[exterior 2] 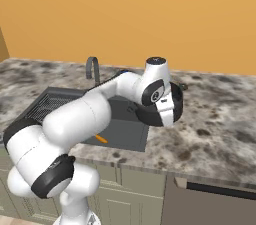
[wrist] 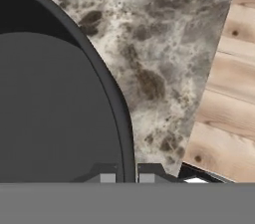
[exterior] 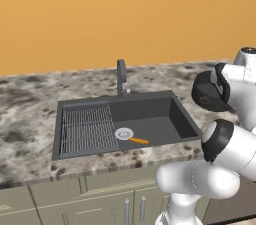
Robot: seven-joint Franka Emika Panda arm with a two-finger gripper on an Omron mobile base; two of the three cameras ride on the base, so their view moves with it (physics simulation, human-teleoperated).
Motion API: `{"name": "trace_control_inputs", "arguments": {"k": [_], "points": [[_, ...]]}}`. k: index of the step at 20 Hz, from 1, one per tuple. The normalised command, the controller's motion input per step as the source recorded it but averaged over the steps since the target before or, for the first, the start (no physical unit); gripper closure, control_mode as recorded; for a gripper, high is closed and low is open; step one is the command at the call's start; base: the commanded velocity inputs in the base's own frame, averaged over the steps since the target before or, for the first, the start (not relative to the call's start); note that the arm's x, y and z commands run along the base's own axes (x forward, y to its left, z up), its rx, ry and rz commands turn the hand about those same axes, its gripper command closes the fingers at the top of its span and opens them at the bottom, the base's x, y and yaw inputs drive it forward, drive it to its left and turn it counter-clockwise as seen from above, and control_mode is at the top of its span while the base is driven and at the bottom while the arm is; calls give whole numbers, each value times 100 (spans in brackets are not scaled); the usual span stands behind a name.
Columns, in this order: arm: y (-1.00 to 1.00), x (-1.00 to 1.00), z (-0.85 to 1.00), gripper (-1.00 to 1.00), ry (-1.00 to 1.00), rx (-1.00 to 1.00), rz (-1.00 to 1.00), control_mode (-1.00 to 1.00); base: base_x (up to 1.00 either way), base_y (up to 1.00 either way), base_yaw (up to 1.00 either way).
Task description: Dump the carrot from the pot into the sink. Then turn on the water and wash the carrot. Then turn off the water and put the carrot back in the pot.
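Observation:
The orange carrot lies on the floor of the dark sink, just right of the round silver drain. The dark pot hangs roughly upright above the counter, right of the sink. In the hand view my gripper is shut on the pot's rim, one tip inside and one outside. What shows of the pot's inside is bare.
A dark faucet stands behind the sink. A wire rack fills the sink's left half. Marbled counter spreads below the pot, and past its edge the wooden floor shows.

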Motion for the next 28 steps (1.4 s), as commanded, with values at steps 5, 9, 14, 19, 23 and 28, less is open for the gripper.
{"name": "trace_control_inputs", "arguments": {"k": [5,9,14,19,23,28], "points": [[0,0,-68,100,0,2,-4,-100,0,0,0],[0,9,-63,100,0,0,-7,-100,0,0,0],[0,23,-59,100,1,0,-11,-100,0,0,0],[-6,31,-42,100,0,6,-14,-100,0,0,0],[-31,27,-37,100,0,12,-14,-100,0,0,0],[-45,18,-34,100,0,16,-14,-100,0,0,0]]}}
